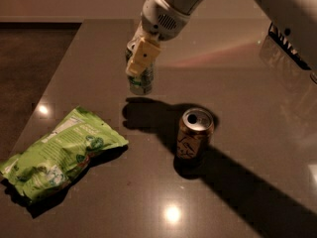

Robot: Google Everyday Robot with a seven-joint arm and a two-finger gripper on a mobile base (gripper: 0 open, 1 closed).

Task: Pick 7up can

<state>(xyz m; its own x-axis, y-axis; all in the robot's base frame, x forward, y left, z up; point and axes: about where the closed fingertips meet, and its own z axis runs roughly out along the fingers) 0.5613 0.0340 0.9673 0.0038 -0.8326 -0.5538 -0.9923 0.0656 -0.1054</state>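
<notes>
The gripper [138,69] is clamped on the 7up can [143,84], one tan finger [141,57] pressed down its near side, up and to the left of the brown-gold can [194,135]. The 7up can stands upright and seems to hang just above the dark tabletop [257,113], its shadow spreading toward the brown-gold can. That open-topped can stands near but apart from it. A green snack bag [58,156] lies well left of the brown-gold can, touching neither.
</notes>
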